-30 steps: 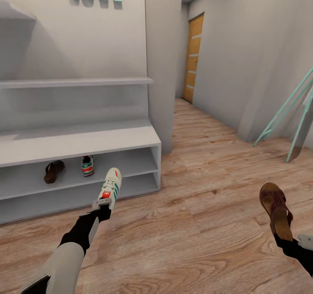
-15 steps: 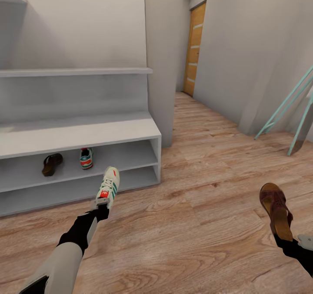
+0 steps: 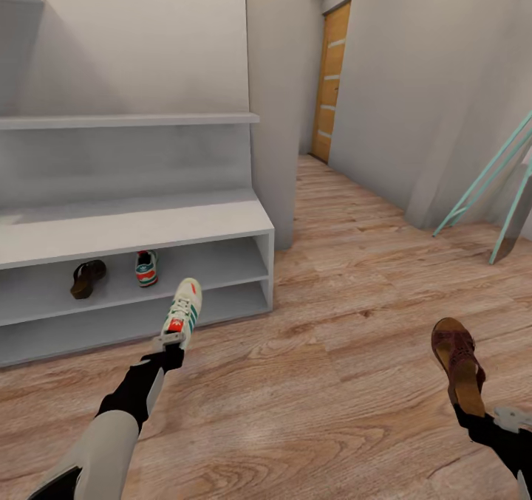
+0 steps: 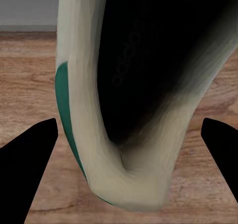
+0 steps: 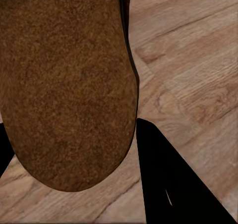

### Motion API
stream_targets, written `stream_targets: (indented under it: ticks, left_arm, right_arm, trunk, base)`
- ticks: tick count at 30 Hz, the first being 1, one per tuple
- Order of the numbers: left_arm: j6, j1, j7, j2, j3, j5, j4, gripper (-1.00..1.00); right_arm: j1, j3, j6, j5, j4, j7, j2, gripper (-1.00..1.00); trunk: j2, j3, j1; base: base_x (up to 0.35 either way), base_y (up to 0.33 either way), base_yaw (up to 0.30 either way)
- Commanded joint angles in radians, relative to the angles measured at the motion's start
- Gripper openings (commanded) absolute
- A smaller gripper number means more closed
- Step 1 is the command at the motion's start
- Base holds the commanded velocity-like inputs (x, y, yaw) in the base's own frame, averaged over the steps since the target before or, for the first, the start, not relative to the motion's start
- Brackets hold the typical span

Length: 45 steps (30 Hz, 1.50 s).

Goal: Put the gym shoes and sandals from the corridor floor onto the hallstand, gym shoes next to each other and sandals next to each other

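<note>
While the left pincer [image 3: 168,343] grips one gym shoe [image 3: 182,312] by the heel, toe aimed at the hallstand [image 3: 133,228], the left wrist view shows the shoe's [image 4: 124,100] dark opening between the two black fingers. The right pincer [image 3: 473,420] is clamped on a sandal [image 3: 458,363], held well clear of the corridor floor [image 3: 332,382], heel end nearest the wrist. Over the last second the whole head view has shifted downward, so the camera moved; beyond that, the shoe now sits slightly higher and nearer the rack front, and the sandal has drifted a little leftward. Judgement: delivery is in its approach phase, half complete, since a second gym shoe [image 3: 146,268] and second sandal [image 3: 87,278] already rest on the upper open tier, near each other. That tier has bare room right of the placed shoe, up to the side panel; the tier's front edge and the slab above bound the entry. The floor between robot and rack carries nothing. A green frame [image 3: 488,190] leans at the far right wall.
</note>
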Motion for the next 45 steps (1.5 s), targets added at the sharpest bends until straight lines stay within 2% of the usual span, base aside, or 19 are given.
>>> stream_targets:
  ticks: [1, 6, 25, 26, 27, 33, 45]
  left_arm:
    - [0.008, -0.002, -0.001, 0.000, -0.001, -0.006, -0.001, -1.00]
    - [0.023, -0.010, 0.000, -0.001, -0.021, -0.008, 0.000, -1.00]
    - [0.129, -0.113, 0.027, 0.001, -0.021, -0.011, 0.001, -1.00]
    - [0.455, -0.246, 0.088, -0.005, -0.019, -0.005, 0.002, -1.00]
    - [0.468, -0.252, 0.115, -0.008, -0.019, -0.002, 0.002, -1.00]
    - [0.480, -0.263, 0.161, -0.013, -0.013, 0.002, 0.001, -1.00]
    - [0.473, -0.251, 0.166, -0.003, -0.011, 0.002, 0.000, -1.00]
  right_arm:
    - [-0.001, -0.004, 0.004, 0.007, 0.002, 0.007, 0.006, -1.00]
    - [0.000, -0.005, 0.003, 0.006, 0.011, 0.006, 0.015, -1.00]
    - [0.000, -0.007, 0.009, 0.005, 0.008, 0.005, 0.014, -1.00]
    - [0.000, -0.008, 0.009, 0.005, 0.006, 0.005, 0.013, -1.00]
    - [0.000, -0.008, 0.009, 0.005, 0.006, 0.005, 0.013, -1.00]
    - [0.000, -0.008, 0.009, 0.005, 0.003, 0.005, 0.009, -1.00]
    - [0.000, -0.008, 0.009, 0.005, 0.003, 0.005, 0.008, -1.00]
  trunk:
    - [0.000, -0.001, 0.000]
    - [0.000, -0.001, 0.000]
    - [0.000, -0.001, 0.000]
    - [0.000, -0.001, 0.000]
    - [0.000, -0.001, 0.000]
    - [0.000, -0.001, 0.000]
    - [0.000, -0.001, 0.000]
  base:
    - [0.000, 0.000, 0.000]
    - [0.000, 0.000, 0.000]
    - [0.000, 0.000, 0.000]
    - [0.000, 0.000, 0.000]
    - [0.000, 0.000, 0.000]
    - [0.000, 0.000, 0.000]
    - [0.001, -0.001, 0.115]
